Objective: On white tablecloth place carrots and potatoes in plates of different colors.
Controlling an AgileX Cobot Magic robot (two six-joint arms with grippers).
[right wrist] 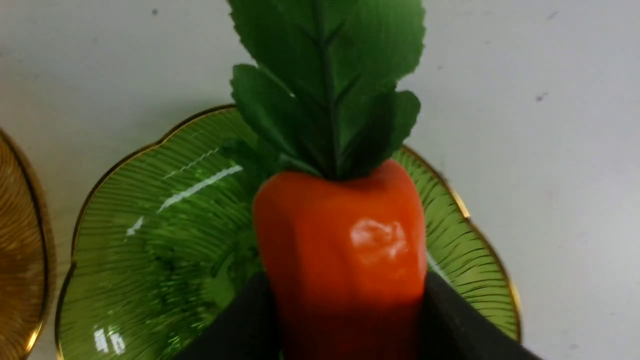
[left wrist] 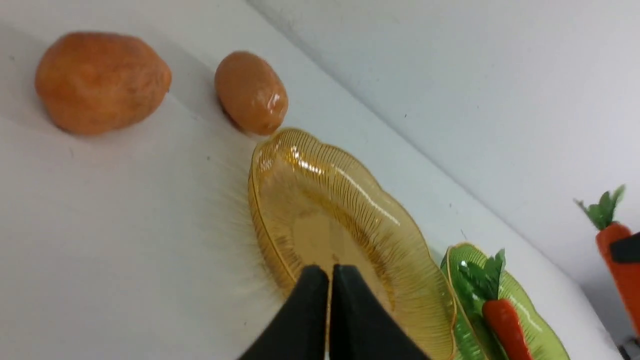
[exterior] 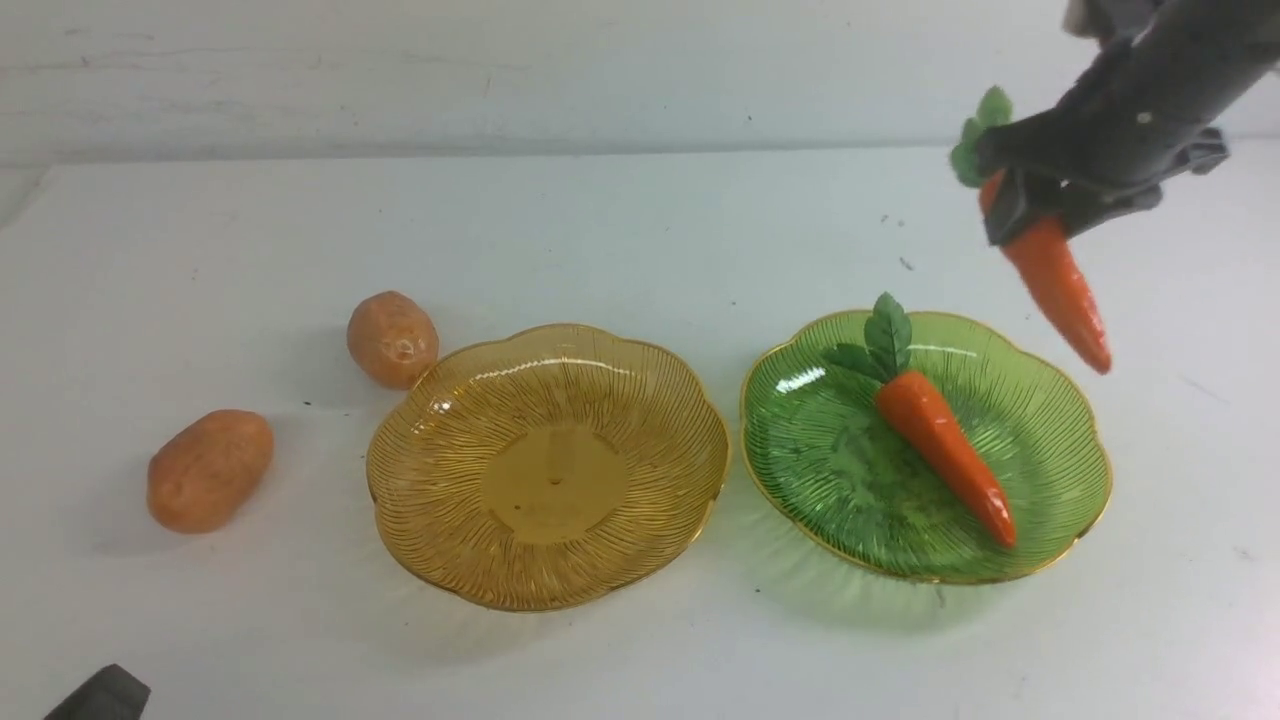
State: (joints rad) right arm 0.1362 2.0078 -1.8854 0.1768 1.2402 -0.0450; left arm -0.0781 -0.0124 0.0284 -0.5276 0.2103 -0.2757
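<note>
So far, roughly a quarter of the job looks done. The right gripper [exterior: 1030, 205] is clamped on the thick end of the second carrot [exterior: 1060, 290], just under its leaves, holding it in the air with the tip slanting down. Below that gripper, slightly toward the robot's left, sits the green plate [exterior: 1085, 440], with the first carrot [exterior: 945, 450] lying across its middle. Further out on the same side, the amber plate [exterior: 550, 560] holds nothing.

The left gripper [left wrist: 330, 280] is closed on nothing, with the amber plate just ahead of its tips. Both potatoes lie on the white tablecloth [exterior: 640, 220] beyond that: the rounder potato [exterior: 392, 338] right against the amber rim, the longer potato [exterior: 210, 468] apart from it.

By this showing, three moves remain: the held carrot into the green plate, then both potatoes into the amber one.
</note>
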